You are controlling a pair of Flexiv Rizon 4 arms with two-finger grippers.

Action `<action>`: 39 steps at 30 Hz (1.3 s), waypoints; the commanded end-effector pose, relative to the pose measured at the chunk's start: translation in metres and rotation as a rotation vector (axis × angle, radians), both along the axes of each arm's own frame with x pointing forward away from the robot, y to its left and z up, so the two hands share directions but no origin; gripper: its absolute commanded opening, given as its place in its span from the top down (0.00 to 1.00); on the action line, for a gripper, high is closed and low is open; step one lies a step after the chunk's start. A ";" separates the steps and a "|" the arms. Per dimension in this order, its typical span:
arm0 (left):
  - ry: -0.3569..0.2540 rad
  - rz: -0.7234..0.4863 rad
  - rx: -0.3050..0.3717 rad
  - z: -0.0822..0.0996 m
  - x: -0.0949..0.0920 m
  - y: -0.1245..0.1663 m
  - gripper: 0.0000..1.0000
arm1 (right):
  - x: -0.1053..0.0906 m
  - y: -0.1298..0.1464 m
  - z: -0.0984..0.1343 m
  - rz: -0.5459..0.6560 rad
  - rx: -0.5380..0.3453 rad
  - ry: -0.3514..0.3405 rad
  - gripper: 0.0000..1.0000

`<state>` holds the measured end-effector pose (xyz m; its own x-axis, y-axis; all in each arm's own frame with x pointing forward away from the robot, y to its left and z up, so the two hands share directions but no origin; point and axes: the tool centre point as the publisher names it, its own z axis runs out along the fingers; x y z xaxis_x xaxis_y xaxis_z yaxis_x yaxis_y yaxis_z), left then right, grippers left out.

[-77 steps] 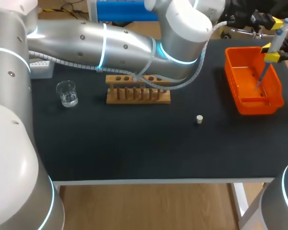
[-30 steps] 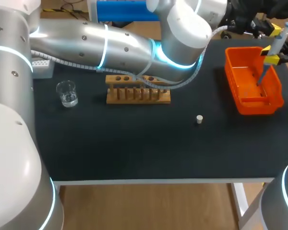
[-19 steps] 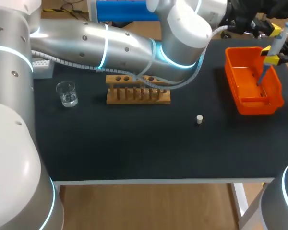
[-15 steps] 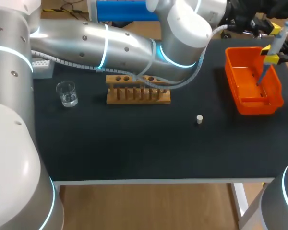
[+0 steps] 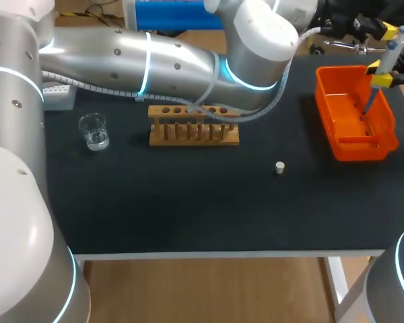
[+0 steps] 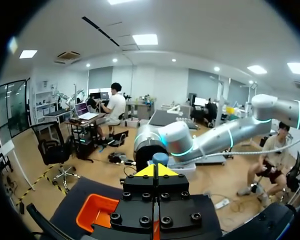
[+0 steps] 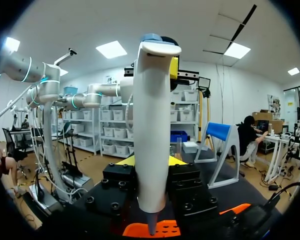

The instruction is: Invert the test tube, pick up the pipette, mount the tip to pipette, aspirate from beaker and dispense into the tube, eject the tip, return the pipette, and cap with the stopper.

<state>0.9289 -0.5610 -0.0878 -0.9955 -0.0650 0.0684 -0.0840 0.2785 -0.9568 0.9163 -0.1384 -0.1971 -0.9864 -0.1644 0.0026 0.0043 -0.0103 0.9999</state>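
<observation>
My right gripper [image 5: 378, 75] is shut on a white pipette [image 5: 388, 57] and holds it upright over the orange bin [image 5: 343, 145], thin lower end pointing into it. The right wrist view shows the pipette [image 7: 152, 130] clamped between that gripper's [image 7: 151, 162] fingers. My left arm reaches across the table; its gripper [image 5: 388, 30] is shut, just beside the pipette's top. In the left wrist view the blue plunger knob [image 6: 159, 159] sits right ahead of the shut yellow tips [image 6: 157, 170]. A small stopper [image 5: 279, 167] lies on the mat. A glass beaker [image 5: 94, 131] stands left of the wooden rack [image 5: 194, 133].
The left arm's body and cable hang over the rack's back edge and hide part of it. A grey tip box [image 5: 57, 95] sits at the far left, partly covered by the arm. The orange bin [image 6: 92, 215] [image 7: 165, 229] shows under both grippers.
The left gripper's yellow tip is still just beside the pipette's top. The right gripper keeps the pipette over the bin.
</observation>
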 end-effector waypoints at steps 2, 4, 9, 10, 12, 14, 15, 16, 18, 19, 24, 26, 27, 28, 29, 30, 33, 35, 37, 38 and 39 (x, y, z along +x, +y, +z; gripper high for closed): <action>0.002 0.010 0.002 0.005 -0.001 0.009 1.00 | 0.001 -0.001 0.001 0.004 -0.003 0.000 1.00; 0.001 0.013 0.001 0.005 -0.001 0.011 0.63 | 0.001 -0.001 0.001 0.004 -0.003 0.000 1.00; -0.007 0.021 0.001 0.008 0.000 0.020 0.00 | 0.001 -0.001 0.001 0.004 -0.003 0.000 1.00; -0.010 0.022 0.000 0.009 0.000 0.022 0.00 | 0.001 -0.001 0.001 0.004 -0.003 0.000 1.00; -0.019 0.023 -0.002 0.011 0.000 0.028 0.00 | 0.001 -0.001 0.001 0.004 -0.003 0.000 1.00; -0.032 0.024 0.000 0.014 0.000 0.033 0.00 | 0.001 -0.001 0.001 0.004 -0.003 0.000 1.00; -0.044 0.016 -0.003 0.016 0.000 0.036 0.00 | 0.001 -0.001 0.001 0.004 -0.003 0.000 1.00; -0.051 0.001 -0.006 0.017 0.001 0.039 0.00 | 0.001 -0.001 0.001 0.004 -0.003 0.000 1.00; -0.055 -0.012 -0.001 0.020 0.001 0.044 0.00 | 0.001 -0.001 0.001 0.004 -0.003 0.000 1.00; -0.052 -0.026 -0.009 0.021 0.001 0.047 0.00 | 0.001 -0.001 0.001 0.004 -0.003 0.000 1.00; -0.039 -0.047 -0.013 0.020 0.001 0.061 0.00 | 0.001 -0.001 0.001 0.004 -0.003 0.000 1.00; -0.035 -0.033 -0.015 0.019 0.000 0.069 0.00 | 0.001 -0.001 0.001 0.004 -0.003 0.000 1.00; -0.030 -0.024 -0.005 0.018 -0.001 0.073 0.00 | 0.001 -0.001 0.001 0.004 -0.003 0.000 1.00; -0.028 -0.020 -0.004 0.017 -0.001 0.078 0.00 | 0.001 -0.001 0.001 0.004 -0.003 0.000 1.00; -0.032 -0.016 -0.012 0.016 -0.002 0.082 0.00 | 0.001 -0.001 0.001 0.004 -0.003 0.000 1.00; -0.035 -0.014 -0.015 0.016 -0.003 0.086 0.00 | 0.001 -0.001 0.001 0.004 -0.003 0.000 1.00; -0.062 -0.007 -0.018 0.015 -0.006 0.098 0.00 | 0.001 -0.001 0.001 0.004 -0.003 0.000 1.00; -0.065 0.000 -0.013 0.014 -0.010 0.109 0.00 | 0.001 -0.001 0.001 0.004 -0.003 0.000 1.00; -0.076 -0.002 -0.014 0.012 -0.015 0.117 0.00 | 0.001 -0.001 0.001 0.004 -0.003 0.000 1.00; -0.075 -0.002 -0.014 0.011 -0.017 0.121 0.00 | 0.001 -0.001 0.001 0.004 -0.003 0.000 1.00; -0.075 -0.003 -0.014 0.010 -0.019 0.124 0.00 | 0.001 -0.001 0.001 0.004 -0.003 0.000 1.00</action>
